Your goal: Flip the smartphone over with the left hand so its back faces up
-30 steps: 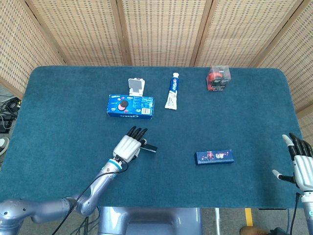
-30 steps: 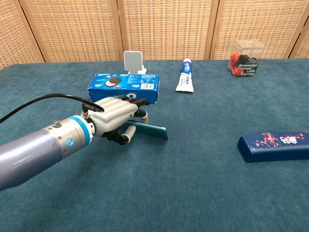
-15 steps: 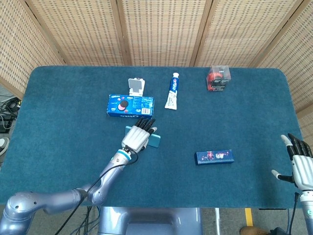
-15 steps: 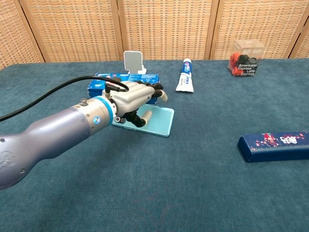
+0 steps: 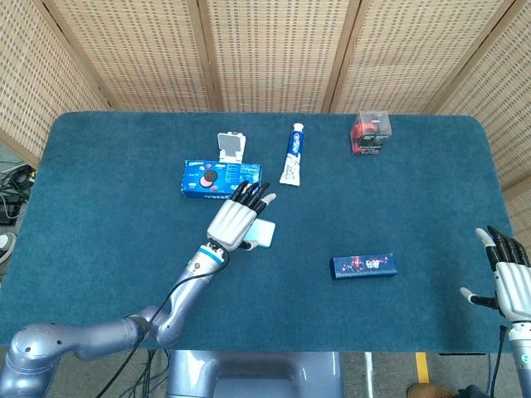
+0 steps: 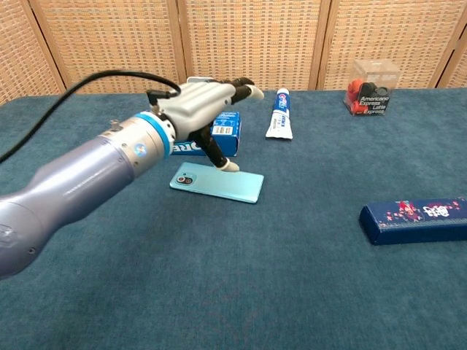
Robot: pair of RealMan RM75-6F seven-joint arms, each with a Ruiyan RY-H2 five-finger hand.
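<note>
The smartphone lies flat on the blue table cloth with its light teal back and camera bump facing up; in the head view only its right part shows past the hand. My left hand hovers above it with fingers spread, holding nothing; its thumb tip points down close to the phone's far edge. My right hand is at the table's right front corner, fingers apart and empty; the chest view does not show it.
A blue cookie box with a white phone stand behind it sits just beyond the left hand. A toothpaste tube, a clear box with red contents and a dark blue flat box lie to the right.
The phone went from tilted on its edge in the left hand to lying flat, back up. The left hand let go, rose and spread its fingers. The right hand stayed put.
</note>
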